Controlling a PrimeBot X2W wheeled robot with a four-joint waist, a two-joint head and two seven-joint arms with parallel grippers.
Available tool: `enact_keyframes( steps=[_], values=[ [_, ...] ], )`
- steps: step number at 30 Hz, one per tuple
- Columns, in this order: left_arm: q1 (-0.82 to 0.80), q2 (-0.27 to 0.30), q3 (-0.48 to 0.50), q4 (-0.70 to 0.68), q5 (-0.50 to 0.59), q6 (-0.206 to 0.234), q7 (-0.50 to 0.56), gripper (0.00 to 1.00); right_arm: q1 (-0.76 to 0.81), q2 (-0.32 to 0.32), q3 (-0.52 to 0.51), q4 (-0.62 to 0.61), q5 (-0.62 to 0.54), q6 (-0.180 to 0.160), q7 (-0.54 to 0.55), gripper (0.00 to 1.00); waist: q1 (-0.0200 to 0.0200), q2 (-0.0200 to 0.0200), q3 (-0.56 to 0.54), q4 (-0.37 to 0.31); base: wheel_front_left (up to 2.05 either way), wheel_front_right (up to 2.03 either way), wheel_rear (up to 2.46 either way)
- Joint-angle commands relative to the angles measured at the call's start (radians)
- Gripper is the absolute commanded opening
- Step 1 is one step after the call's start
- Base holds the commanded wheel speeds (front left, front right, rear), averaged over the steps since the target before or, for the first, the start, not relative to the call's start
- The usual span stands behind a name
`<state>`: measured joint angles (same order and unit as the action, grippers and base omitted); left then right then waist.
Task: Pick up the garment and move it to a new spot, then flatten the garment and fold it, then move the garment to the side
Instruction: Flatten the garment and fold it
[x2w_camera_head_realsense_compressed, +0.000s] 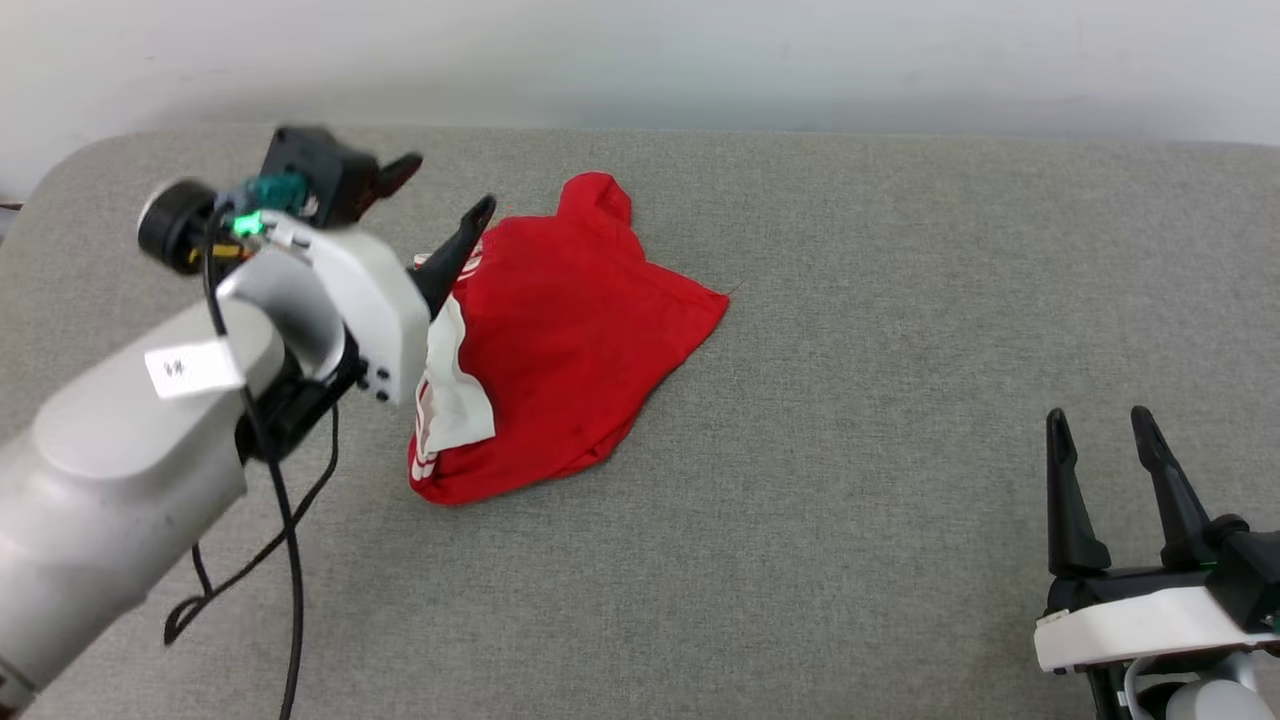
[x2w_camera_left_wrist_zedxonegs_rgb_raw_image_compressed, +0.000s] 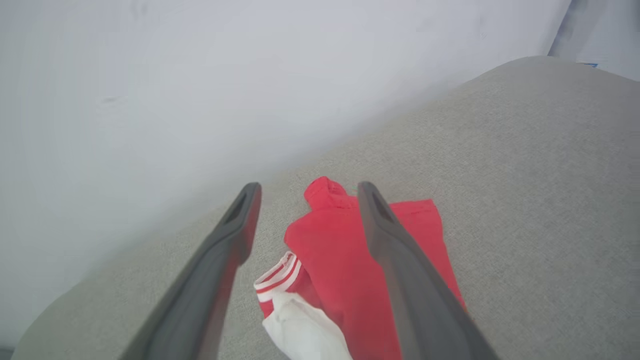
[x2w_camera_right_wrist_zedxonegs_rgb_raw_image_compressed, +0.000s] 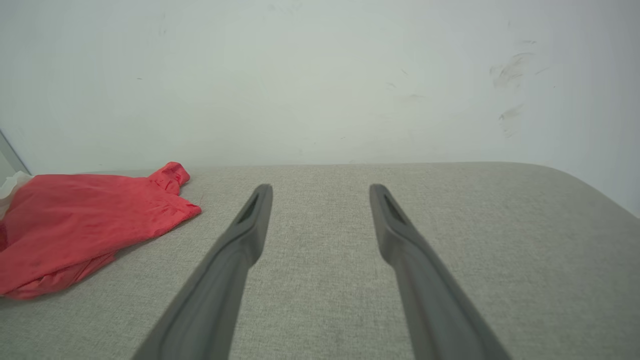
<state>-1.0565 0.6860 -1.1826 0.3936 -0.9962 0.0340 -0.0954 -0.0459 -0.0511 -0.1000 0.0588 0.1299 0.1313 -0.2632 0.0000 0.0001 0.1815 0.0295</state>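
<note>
The crumpled bright red fabric T-shirt (x2w_camera_head_realsense_compressed: 580, 340) with white sleeves lies on the wide grey cloth-covered padded surface (x2w_camera_head_realsense_compressed: 850, 520), toward 10 o'clock from its middle. The left gripper (x2w_camera_head_realsense_compressed: 447, 187), two long dark fingers, is at the shirt's 10 o'clock edge. The right gripper (x2w_camera_head_realsense_compressed: 1099, 418) stands well apart from the shirt, at its 4 o'clock. The pale flat wall (x2w_camera_head_realsense_compressed: 700, 60) runs behind the surface at 12 o'clock.

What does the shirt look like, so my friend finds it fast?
Look at the big grey cloth-covered table. On its left part, toward the back, beside the dark fingers of the robot's left arm, lies a crumpled garment. It is bright red with a white sleeve and striped trim, unlike the plain grey cloth around it.
</note>
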Motion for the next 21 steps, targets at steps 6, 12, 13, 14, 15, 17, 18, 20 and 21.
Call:
enact_keyframes(
  steps=[6, 12, 13, 14, 15, 17, 18, 20, 21],
  values=[
    [-0.138, -0.037, -0.030, -0.059, -0.028, -0.077, 0.211, 1.00, -0.010, 0.002, 0.008, -0.003, 0.003, -0.001, -0.002, 1.00, 0.0000, -0.0001, 0.021, -0.025, 0.00, 0.00, 0.00],
    [-0.205, -0.079, -0.065, -0.037, -0.052, -0.128, 0.421, 1.00, -0.029, 0.002, 0.012, -0.006, 0.010, -0.001, -0.002, 1.00, 0.0000, -0.0001, 0.051, -0.054, 0.00, 0.00, 0.00],
    [-0.215, -0.098, -0.077, -0.024, -0.060, -0.142, 0.495, 1.00, -0.039, 0.002, 0.014, -0.008, 0.010, -0.001, -0.002, 1.00, 0.0000, -0.0001, 0.066, -0.067, 0.00, 0.00, 0.00],
    [-0.215, -0.098, -0.077, -0.024, -0.060, -0.142, 0.495, 1.00, -0.039, 0.002, 0.014, -0.008, 0.010, -0.001, -0.002, 1.00, 0.0000, -0.0001, 0.066, -0.067, 0.00, 0.00, 0.00],
    [-0.222, -0.114, -0.084, -0.010, -0.072, -0.150, 0.557, 1.00, -0.045, 0.002, 0.014, -0.010, 0.012, -0.001, -0.002, 1.00, 0.0000, -0.0001, 0.082, -0.079, 0.00, 0.00, 0.00],
    [-0.226, -0.121, -0.086, -0.004, -0.075, -0.154, 0.584, 1.00, -0.047, 0.002, 0.013, -0.011, 0.013, -0.001, -0.002, 1.00, 0.0000, -0.0001, 0.091, -0.085, 0.00, 0.00, 0.00],
    [-0.229, -0.128, -0.088, 0.004, -0.080, -0.156, 0.611, 1.00, -0.053, 0.002, 0.013, -0.012, 0.014, -0.001, -0.002, 1.00, 0.0000, -0.0001, 0.099, -0.091, 0.00, 0.00, 0.00],
    [-0.230, -0.141, -0.091, 0.021, -0.076, -0.161, 0.657, 1.00, -0.064, 0.002, 0.013, -0.015, 0.016, -0.001, -0.002, 1.00, 0.0000, -0.0001, 0.117, -0.102, 0.00, 0.00, 0.00],
    [-0.226, -0.146, -0.093, 0.030, -0.072, -0.162, 0.679, 1.00, -0.067, 0.002, 0.014, -0.016, 0.017, -0.001, -0.002, 1.00, 0.0000, -0.0001, 0.126, -0.107, 0.00, 0.00, 0.00]
  ],
)
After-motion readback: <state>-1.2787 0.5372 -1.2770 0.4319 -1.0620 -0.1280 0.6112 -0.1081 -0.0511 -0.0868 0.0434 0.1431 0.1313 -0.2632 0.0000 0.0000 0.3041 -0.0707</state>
